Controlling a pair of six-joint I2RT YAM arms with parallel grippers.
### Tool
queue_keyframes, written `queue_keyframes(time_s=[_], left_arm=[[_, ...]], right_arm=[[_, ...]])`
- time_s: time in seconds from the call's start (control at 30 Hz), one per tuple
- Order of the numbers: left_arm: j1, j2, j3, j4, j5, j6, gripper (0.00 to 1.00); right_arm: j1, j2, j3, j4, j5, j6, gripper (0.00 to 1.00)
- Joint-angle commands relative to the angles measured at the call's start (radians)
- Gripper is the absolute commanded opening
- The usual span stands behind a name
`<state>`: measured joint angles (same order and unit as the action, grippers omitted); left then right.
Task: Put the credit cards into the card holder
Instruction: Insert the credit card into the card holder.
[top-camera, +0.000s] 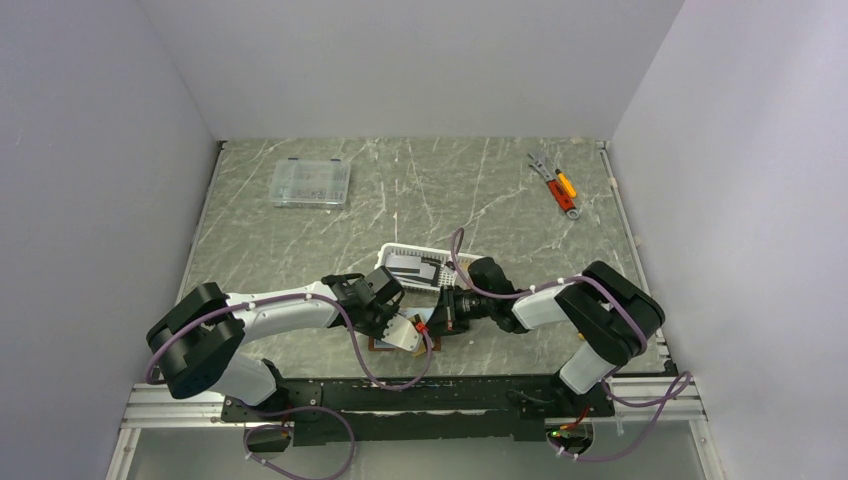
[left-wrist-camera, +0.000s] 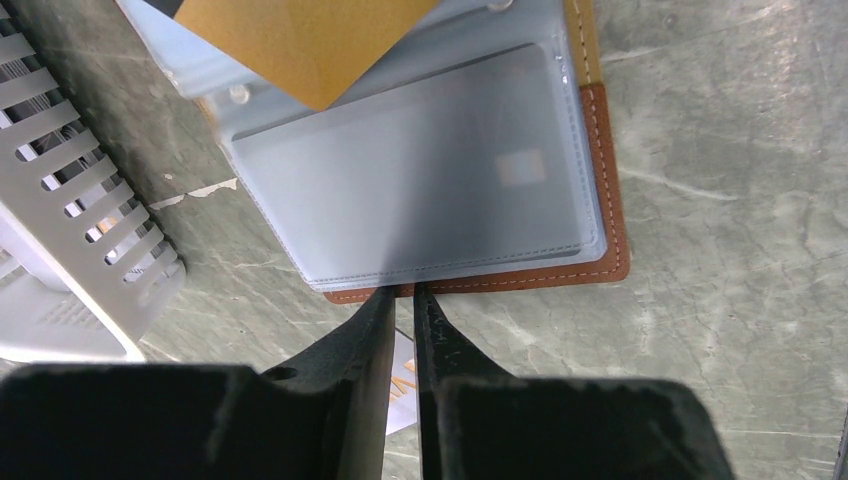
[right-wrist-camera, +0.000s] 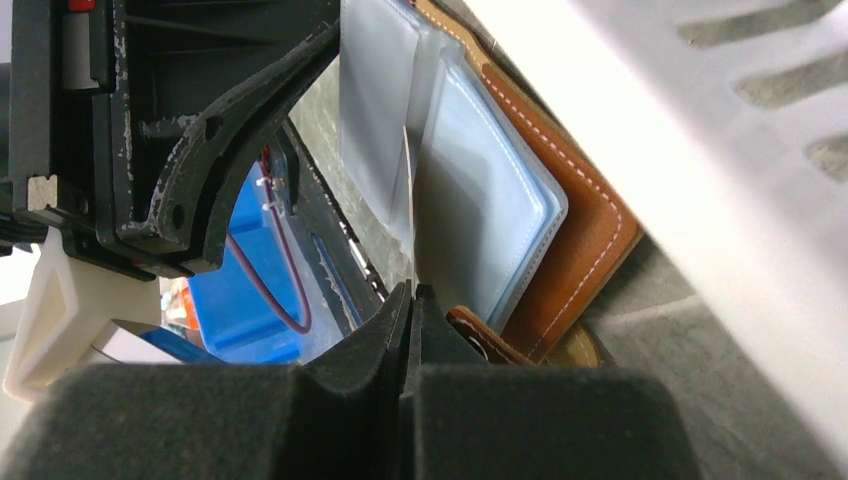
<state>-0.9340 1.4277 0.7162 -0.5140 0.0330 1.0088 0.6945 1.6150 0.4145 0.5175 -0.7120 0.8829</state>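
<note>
Looking down from the top camera, both arms meet at the front middle of the table (top-camera: 300, 240). The holder (top-camera: 384, 345) lies open there, just in front of the white basket (top-camera: 398, 249), where more cards (top-camera: 412, 266) wait. The left gripper (top-camera: 398, 330) is over the holder, and the right gripper (top-camera: 438, 322) comes at it from the other side.

From the left wrist, the holder lies flat with its pale blue sleeves (left-wrist-camera: 215, 75) facing up and brown leather showing along two edges. A grey card (left-wrist-camera: 430, 180) with a chip mark seems to sit inside the near sleeve. The left fingers (left-wrist-camera: 375, 320) stand almost together with a slim gap, their tips at the holder's near brown edge. They look to be pinning it, but I cannot tell whether anything is pinched. A gold card (left-wrist-camera: 300, 40) hangs tilted over the far part of the holder.

From the right wrist, the fingers are clenched tight. A thin edge rises from their tips between two sleeves; I judge it to be the gold card edge-on, held by this gripper.

The step in hand looks like feeding the gold card into a sleeve. The next move calls for squaring the card's edge with the sleeve mouth and sliding it in. The left arm must keep the holder from shifting, and the card should be released only once it is seated.
</note>
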Motion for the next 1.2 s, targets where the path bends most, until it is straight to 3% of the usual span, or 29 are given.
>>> queue_keyframes(time_s=[0.0, 0.6, 1.17], left_arm=[[-0.012, 0.011, -0.010, -0.014, 0.040, 0.011, 0.18], [-0.019, 0.017, -0.004, -0.020, 0.038, 0.016, 0.17], [-0.033, -0.020, -0.011, -0.047, 0.070, 0.005, 0.15]], right_arm=[[-0.003, -0.040, -0.021, 0.026, 0.009, -0.006, 0.00], [0.004, 0.055, 0.013, 0.138, -0.017, 0.024, 0.00], [0.005, 0.095, 0.050, 0.118, 0.092, 0.018, 0.00]])
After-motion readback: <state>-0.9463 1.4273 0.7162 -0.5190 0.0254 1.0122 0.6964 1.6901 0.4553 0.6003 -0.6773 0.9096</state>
